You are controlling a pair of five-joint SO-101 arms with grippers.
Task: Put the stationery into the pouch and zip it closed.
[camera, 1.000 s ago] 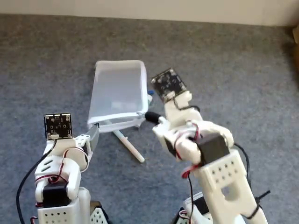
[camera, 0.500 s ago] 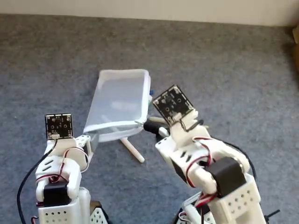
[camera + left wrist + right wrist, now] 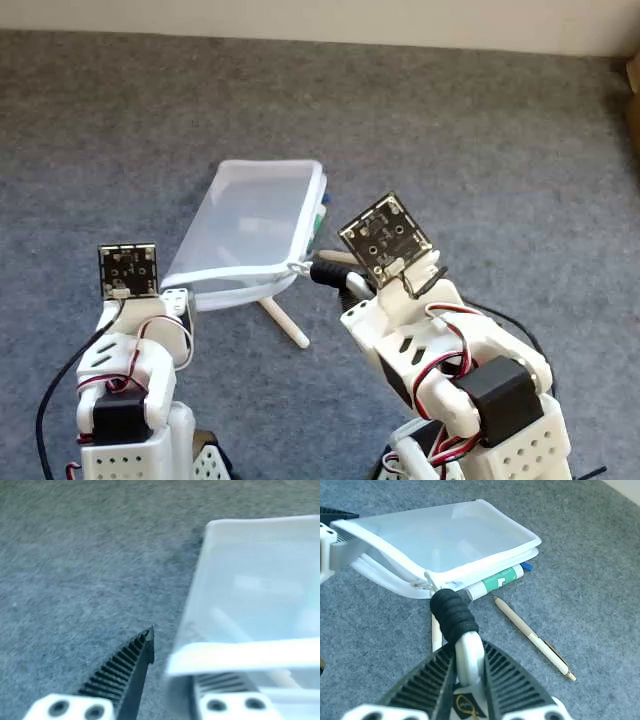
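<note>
A translucent white pouch (image 3: pixel 255 225) lies on the grey carpet, its zippered rim facing the arms. My right gripper (image 3: pixel 318 272) is shut at the rim's right end on the zipper pull (image 3: pixel 431 583). My left gripper (image 3: pixel 170 655) stands open at the rim's left corner (image 3: pixel 172 280); the rim (image 3: pixel 240 655) lies over one finger without being clamped. A green-and-white glue stick (image 3: pixel 499 582) pokes out from under the pouch's side. A cream pen (image 3: pixel 532 637) lies beside it on the carpet. A white pen (image 3: pixel 284 322) sticks out from under the rim, between the two arms.
Grey carpet (image 3: pixel 480 130) stretches open to the right and behind the pouch. A pale wall strip (image 3: pixel 320 15) borders the far edge. Both arm bases crowd the near edge.
The right arm has drawn back toward its base, dragging the pouch's right corner with it. The pouch slid nearer and swung so its left corner shifted left. The left arm stayed put.
</note>
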